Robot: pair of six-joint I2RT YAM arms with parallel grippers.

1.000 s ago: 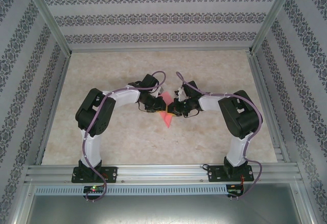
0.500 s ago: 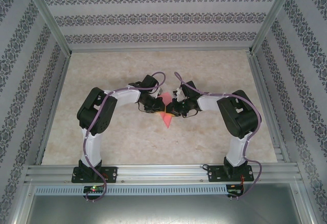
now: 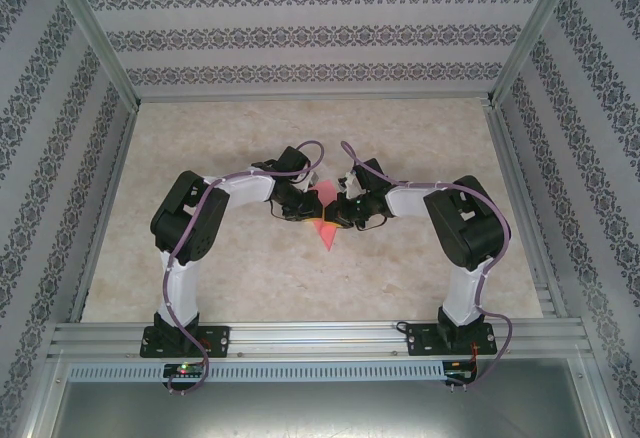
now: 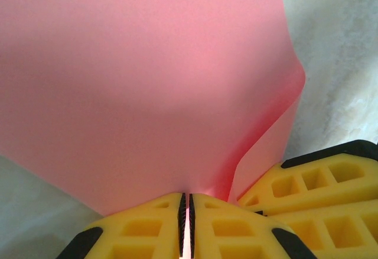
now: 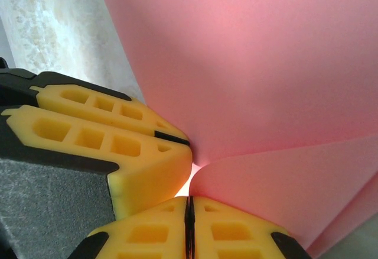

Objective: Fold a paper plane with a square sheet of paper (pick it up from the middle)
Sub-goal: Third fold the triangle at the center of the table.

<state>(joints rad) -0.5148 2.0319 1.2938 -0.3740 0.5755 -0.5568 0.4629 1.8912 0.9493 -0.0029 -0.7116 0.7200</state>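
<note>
At the middle of the table, the two arms bend inward until their wrists almost meet, and the pink-red sheet of paper sits between them. From above, the paper is a small folded shape whose pointed tip aims toward the near edge, with a lighter part rising between the two wrists.

The left gripper is closed tight on the paper. In its wrist view the yellow fingers press together with only the thin edge of the sheet between them. The paper rises from the pinch as a broad, smooth pink surface that bends over at its right side. Just to the right of this pinch lie the other arm's yellow fingers, touching the same fold.

The right gripper is likewise clamped on the paper, with its jaws meeting in a narrow line and the sheet curling up out of them. The left arm's fingers lie just beside them, on the left of that view, and the two pinches sit close together on one crease. Pale marbled tabletop shows behind the sheet. Whether the paper's lower tip touches the table cannot be told.
</note>
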